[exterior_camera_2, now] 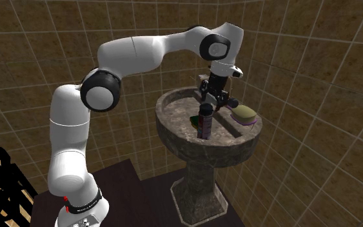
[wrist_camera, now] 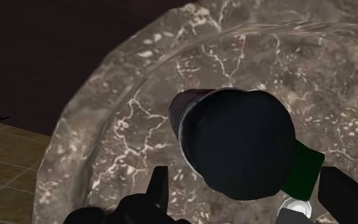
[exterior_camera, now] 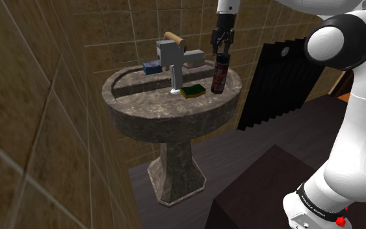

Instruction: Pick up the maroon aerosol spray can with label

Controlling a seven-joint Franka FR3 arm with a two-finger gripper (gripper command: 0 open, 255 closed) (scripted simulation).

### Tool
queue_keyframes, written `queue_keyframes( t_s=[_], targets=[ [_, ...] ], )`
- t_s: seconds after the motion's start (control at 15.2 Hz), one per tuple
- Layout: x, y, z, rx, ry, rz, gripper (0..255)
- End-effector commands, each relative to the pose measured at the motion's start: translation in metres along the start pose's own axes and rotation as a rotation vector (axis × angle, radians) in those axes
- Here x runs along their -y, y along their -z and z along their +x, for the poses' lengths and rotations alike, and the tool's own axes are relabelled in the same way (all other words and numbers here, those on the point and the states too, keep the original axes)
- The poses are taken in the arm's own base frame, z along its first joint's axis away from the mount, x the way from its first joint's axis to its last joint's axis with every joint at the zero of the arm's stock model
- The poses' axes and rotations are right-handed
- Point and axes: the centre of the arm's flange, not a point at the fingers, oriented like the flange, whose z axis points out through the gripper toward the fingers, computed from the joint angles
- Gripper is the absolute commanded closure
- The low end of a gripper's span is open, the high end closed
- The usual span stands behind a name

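The shoulder view looks down from behind the arm (exterior_camera: 363, 130), which crowds its right, onto the pedestal sink (exterior_camera: 142, 112) at middling range. The second exterior view stands farther off, side-on: whole arm left, sink right. The wrist view hangs close above the spray can (wrist_camera: 241, 143). All three share the sink's rim.
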Motion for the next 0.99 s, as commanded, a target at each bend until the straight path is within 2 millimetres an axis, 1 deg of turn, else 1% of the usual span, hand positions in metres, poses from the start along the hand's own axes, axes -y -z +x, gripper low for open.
queue_keyframes(
  t_s=[0.0, 0.2, 0.33, 0.4, 0.92],
  targets=[
    [-0.002, -0.011, 0.003, 0.000, 0.001, 0.000, 0],
    [-0.004, -0.029, 0.005, 0.000, 0.001, 0.000, 0],
    [-0.004, -0.029, 0.005, 0.000, 0.001, 0.000, 0],
    [-0.005, -0.030, 0.004, 0.000, 0.001, 0.001, 255],
    [-0.005, -0.029, 0.004, 0.000, 0.001, 0.000, 255]
  ],
)
